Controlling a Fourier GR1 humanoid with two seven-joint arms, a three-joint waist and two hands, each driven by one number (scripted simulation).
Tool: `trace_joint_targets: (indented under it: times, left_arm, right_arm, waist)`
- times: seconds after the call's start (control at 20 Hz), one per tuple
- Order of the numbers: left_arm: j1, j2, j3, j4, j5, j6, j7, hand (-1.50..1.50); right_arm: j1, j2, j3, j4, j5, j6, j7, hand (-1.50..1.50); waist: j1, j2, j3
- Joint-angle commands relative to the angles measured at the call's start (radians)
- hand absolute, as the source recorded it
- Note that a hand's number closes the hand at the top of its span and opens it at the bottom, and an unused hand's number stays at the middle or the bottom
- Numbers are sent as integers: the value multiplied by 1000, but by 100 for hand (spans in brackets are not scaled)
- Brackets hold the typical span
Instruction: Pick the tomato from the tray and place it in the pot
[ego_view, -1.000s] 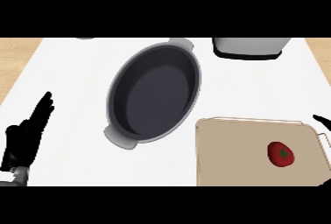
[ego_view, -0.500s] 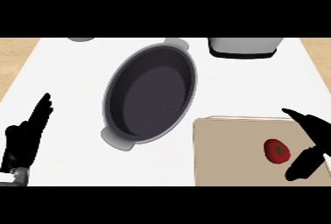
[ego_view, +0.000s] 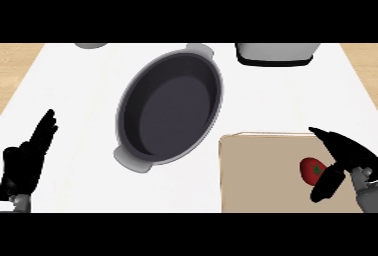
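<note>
Right robot hand (ego_view: 341, 159) has moved in over the flat tan tray (ego_view: 258, 175) since a moment ago, when only a bit of it showed at the edge. Now it is spread open, with fingers above and thumb below the small red tomato (ego_view: 310, 170), and it holds nothing. The tomato still lies on the tray, right beside the hand, and you cannot tell if they touch. Left robot hand (ego_view: 26, 160) rests open at the left edge, fingers up, same as before. The big dark oval pot (ego_view: 170, 110) sits in the middle of the white table (ego_view: 74, 80), just beside the tray. Part of the tray is cut off at the bottom.
</note>
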Motion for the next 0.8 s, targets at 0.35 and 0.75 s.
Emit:
trace_joint_targets:
  times: [0.35,0.75]
  left_arm:
    - [-15,-39,37,-96,-67,-41,124,0]
    - [-31,-85,73,-70,-106,-66,101,0]
  right_arm:
    - [-23,137,-48,107,176,54,-14,-150]
    - [-14,173,-108,294,282,37,-207,-150]
  waist:
    - [-2,-1,0]
    - [-1,0,0]
